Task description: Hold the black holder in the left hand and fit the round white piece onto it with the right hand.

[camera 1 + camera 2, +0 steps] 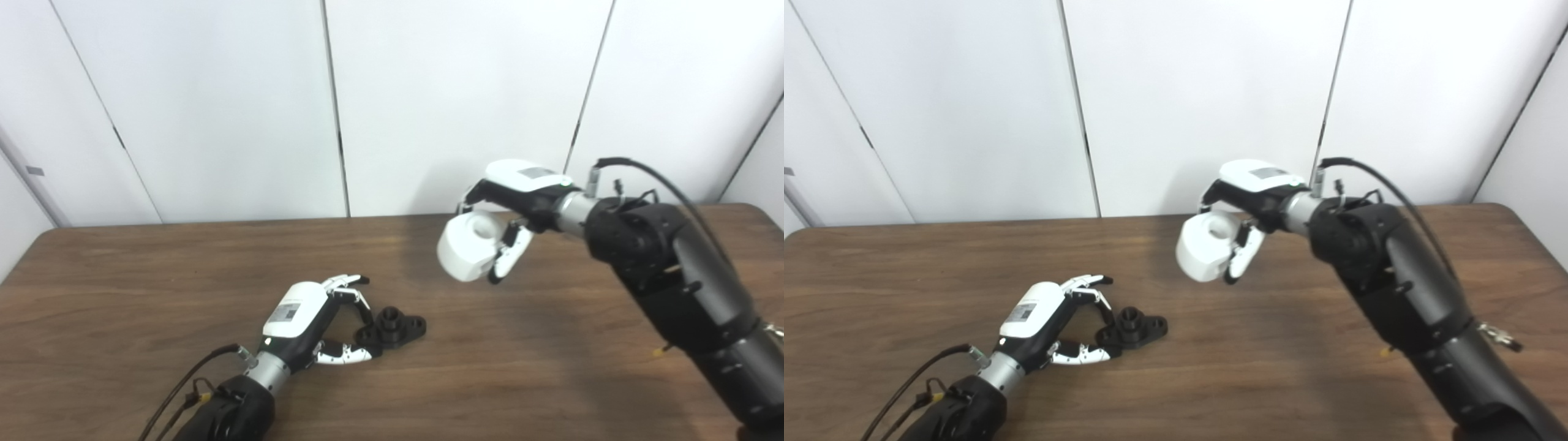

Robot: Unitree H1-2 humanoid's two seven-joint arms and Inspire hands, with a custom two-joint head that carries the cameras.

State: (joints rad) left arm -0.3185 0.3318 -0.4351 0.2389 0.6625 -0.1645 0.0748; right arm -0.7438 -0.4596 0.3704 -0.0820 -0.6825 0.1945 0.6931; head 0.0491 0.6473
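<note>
The black holder [392, 327], a flanged piece with an upright round boss, lies flat on the wooden table [122, 294]. The left hand [318, 321] rests low beside it with its fingers [343, 353] spread around the holder's near end; fingertips appear to touch the flange, though a firm grasp cannot be confirmed from either eye view. The right hand [508, 214] is raised above the table, well apart from the holder, fingers wrapped around the round white piece [468, 248]. The piece's central hole faces upward and toward the camera.
</note>
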